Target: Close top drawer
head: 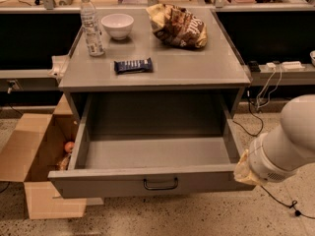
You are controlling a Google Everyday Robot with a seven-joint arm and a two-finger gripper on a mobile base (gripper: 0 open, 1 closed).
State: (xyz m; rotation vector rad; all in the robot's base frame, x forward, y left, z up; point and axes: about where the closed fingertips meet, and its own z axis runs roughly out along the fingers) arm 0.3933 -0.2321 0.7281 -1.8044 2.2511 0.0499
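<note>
Landmark: grey flat-topped metal desk (197, 65), seen from the front and a little above

Task item: wide, deep grey metal top drawer (155, 152) with plain flat front. Hanging wide open just under the desktop, pulled well forward of the desk's front edge. Inside walls and floor in full view. Small black bail handle (161, 183) at centre of the front panel.

End effector (244, 170): off the desk's front right corner, low, just beside the right end of the drawer's front panel. Only a tan tip showing at the end of the thick white rounded robot arm (290, 141). Cannot tell whether fingers apart or together. Cannot tell either whether touching the panel or merely close to it. Arm entering from the right of the desk, well below desktop height.

On the desktop:
- clear plastic water bottle (91, 23), upright, rear left
- small white bowl (117, 25), just right of the bottle, rear left
- crumpled brown snack bag (177, 26), rear, right of centre
- dark blue wrapped bar (133, 65), lying flat, left of centre, nearer the front edge

On the floor left of the desk: open brown cardboard box (29, 151), a small orange round item (69, 146) inside it, close against the drawer's left wall
</note>
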